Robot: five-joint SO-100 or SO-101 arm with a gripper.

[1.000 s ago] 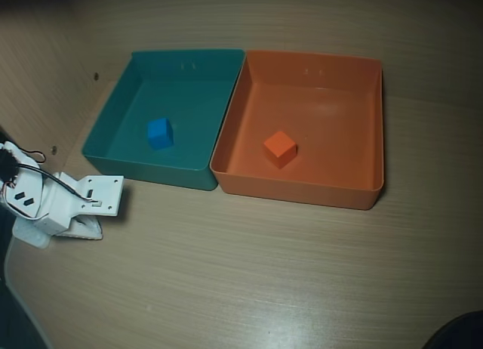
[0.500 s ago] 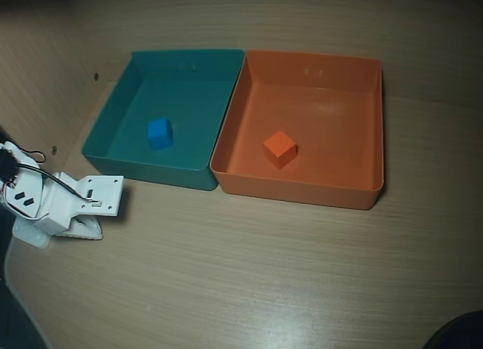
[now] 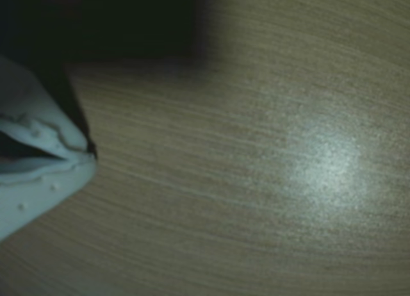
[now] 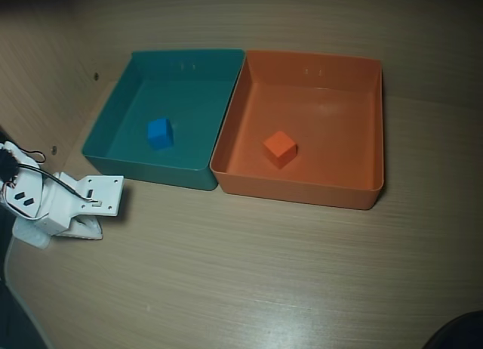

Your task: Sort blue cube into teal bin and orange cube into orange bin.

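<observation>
Both cubes sat sorted: the blue cube (image 4: 159, 132) in the teal bin (image 4: 113, 118), the orange cube (image 4: 280, 148) in the orange bin (image 4: 302, 192). My tool (image 3: 86, 156) rested clenched and empty over bare table (image 4: 256, 273), clear of both bins.

The arm is built of white plastic parts. In the overhead view its hand (image 4: 83, 213) ends in a flat, squarish white plate with small holes near its corners, and thin black and red cables loop over the white housing behind it. In the wrist view the hand (image 3: 61, 160) shows as pale, rounded, blurred finger shapes with small dimples.
</observation>
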